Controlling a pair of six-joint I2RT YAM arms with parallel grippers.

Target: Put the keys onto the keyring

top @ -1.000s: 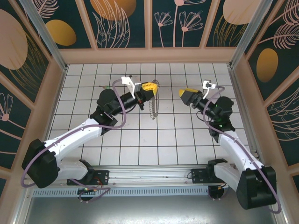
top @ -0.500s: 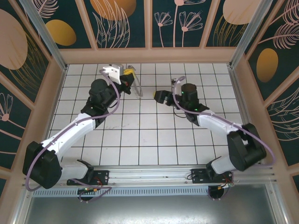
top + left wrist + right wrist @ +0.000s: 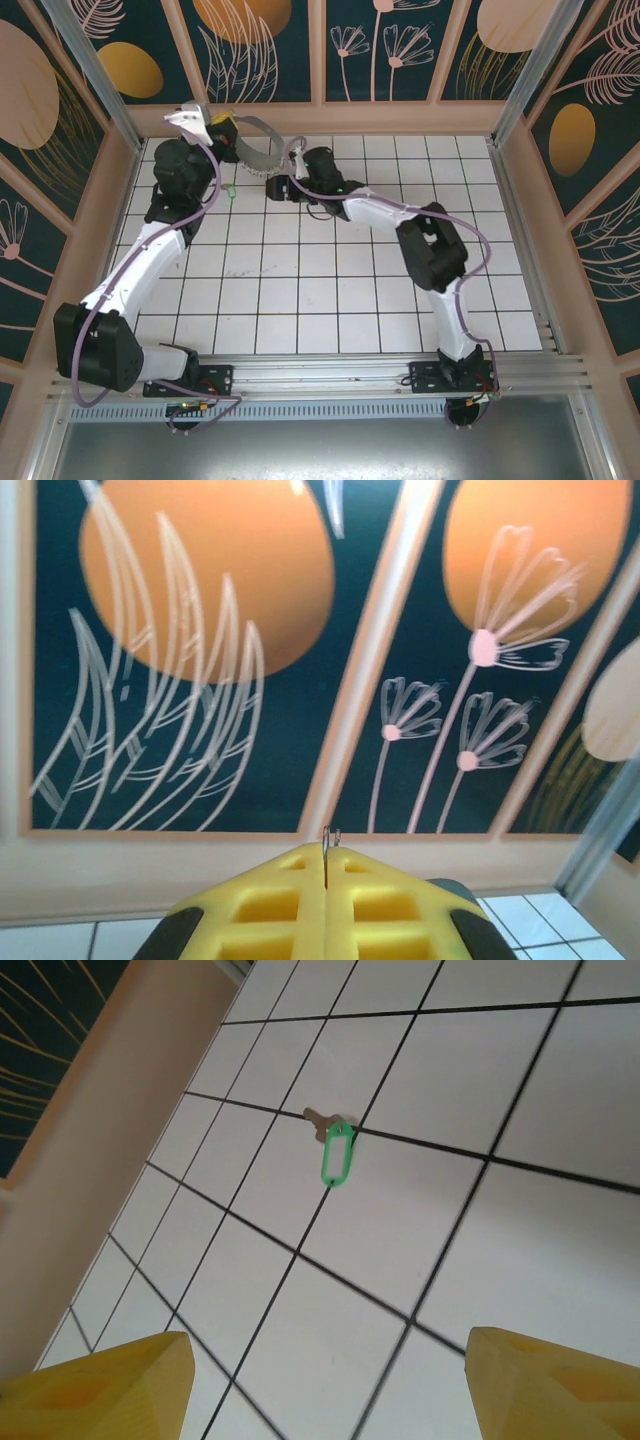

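The key, a slim metal piece with a green head (image 3: 336, 1150), lies flat on a tile line at the far left of the floor (image 3: 228, 191). My right gripper (image 3: 325, 1345) is open, its yellow fingertips (image 3: 150, 1360) spread wide, and the key lies ahead of them, apart from both. In the top view the right gripper (image 3: 272, 188) sits just right of the key. My left gripper (image 3: 225, 124) is raised near the back wall, shut on the keyring (image 3: 262, 142), which hangs blurred below it. The ring's thin wire (image 3: 327, 842) pokes out between the closed fingers.
The back wall panel (image 3: 320, 115) is right behind the left gripper, and the left wall (image 3: 130, 170) is close to the key. The right arm (image 3: 400, 215) stretches across the far half of the tiled floor (image 3: 330, 290).
The left arm swung up and left to the back corner with the keyring swinging. The right arm swept left across the floor; its open gripper now faces the green key.
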